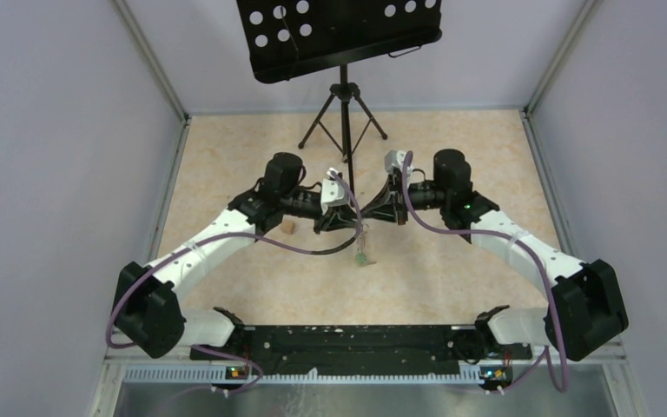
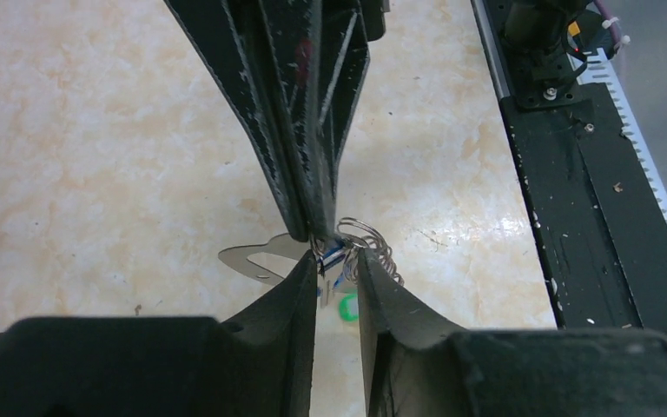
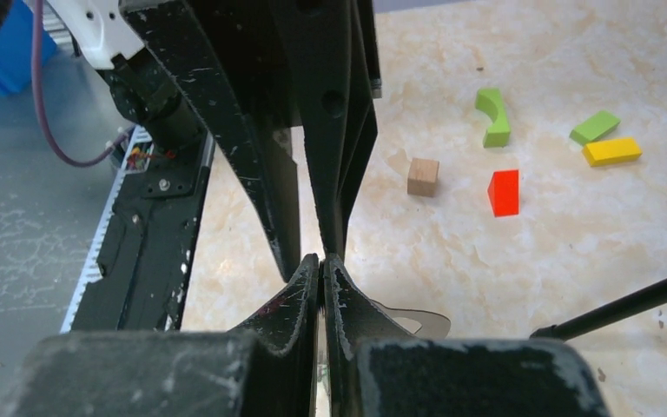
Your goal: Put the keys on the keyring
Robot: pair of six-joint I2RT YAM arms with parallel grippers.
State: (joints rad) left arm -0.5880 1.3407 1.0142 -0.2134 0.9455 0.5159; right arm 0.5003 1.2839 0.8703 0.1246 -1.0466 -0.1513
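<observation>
My two grippers meet tip to tip above the middle of the table. My right gripper (image 3: 322, 261) is shut on the keyring (image 3: 417, 322), a flat grey loop sticking out beside its fingers; the loop also shows in the left wrist view (image 2: 252, 258). My left gripper (image 2: 339, 265) has its jaws a narrow gap apart, open around the blue-tagged key (image 2: 333, 253) next to a coil of wire rings (image 2: 366, 238). The green-tagged key (image 2: 347, 307) hangs below them; it also shows in the top view (image 1: 361, 258), under both the left gripper (image 1: 347, 219) and the right gripper (image 1: 373, 215).
A black music stand on a tripod (image 1: 343, 113) stands at the back; one leg (image 3: 625, 304) shows at right. Loose blocks lie on the table: a wooden cube (image 3: 423, 176), a red one (image 3: 504, 193), two green (image 3: 492, 117), a yellow (image 3: 611, 151). The black base rail (image 2: 573, 174) runs along the near edge.
</observation>
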